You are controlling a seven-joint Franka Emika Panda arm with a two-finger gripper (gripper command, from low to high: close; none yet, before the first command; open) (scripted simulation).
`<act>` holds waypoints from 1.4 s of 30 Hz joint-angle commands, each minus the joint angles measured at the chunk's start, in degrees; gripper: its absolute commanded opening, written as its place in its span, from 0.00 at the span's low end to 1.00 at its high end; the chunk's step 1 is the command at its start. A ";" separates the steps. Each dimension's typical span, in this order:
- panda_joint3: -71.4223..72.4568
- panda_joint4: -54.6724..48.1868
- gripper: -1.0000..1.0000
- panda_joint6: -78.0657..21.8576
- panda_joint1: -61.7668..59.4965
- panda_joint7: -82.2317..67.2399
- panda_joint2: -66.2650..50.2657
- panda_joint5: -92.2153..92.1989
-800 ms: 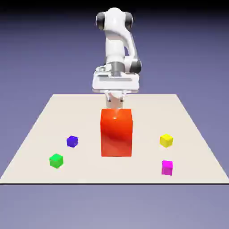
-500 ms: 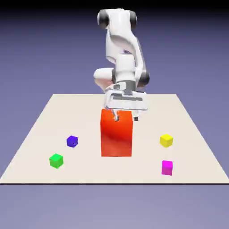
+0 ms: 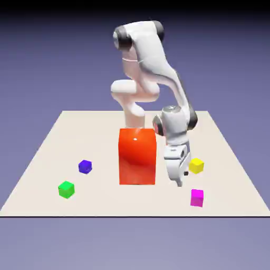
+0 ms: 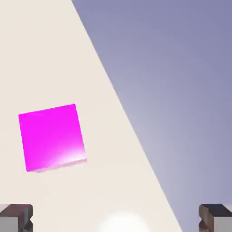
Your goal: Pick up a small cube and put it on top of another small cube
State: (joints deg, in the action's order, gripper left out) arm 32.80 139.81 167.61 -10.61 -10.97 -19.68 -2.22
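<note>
In the exterior view the white Panda arm bends down over the table [image 3: 47, 158], its gripper [image 3: 178, 180] hanging low just to the right of the big red block [image 3: 137, 156] and pointing at the tabletop. The small magenta cube [image 3: 197, 198] sits on the near right part of the table, a little nearer the camera and to the right of the gripper and apart from it; nothing is between the jaws. The yellow cube [image 3: 196, 165] stands just beyond the magenta one, close to the wrist, while the blue-purple cube [image 3: 85, 166] and the green cube [image 3: 66, 189] lie well apart on the left side, past the red block. The posture reads as an approach: the hand is brought low and near the magenta cube so it can be centred over it before closing. In the hand view the two grey finger tips [image 4: 16, 216] sit at the bottom corners, spread wide with bare table between them, so the tool is released and empty. The magenta cube [image 4: 51, 136] appears large, left of the middle and slightly rotated, with the table edge running diagonally beside it; the gripper would probably need to shift toward the cube and square up with its faces before descending.
</note>
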 commanded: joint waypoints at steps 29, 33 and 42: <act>-21.70 2.28 0.00 -1.38 -11.05 -4.23 5.04 -19.82; -30.01 3.67 0.00 -1.67 -14.48 -4.14 8.24 -26.48; -33.10 2.28 0.00 1.75 -21.73 -9.69 5.24 -39.36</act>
State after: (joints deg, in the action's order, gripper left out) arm -0.29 142.08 169.30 -32.34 -20.64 -14.44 -41.55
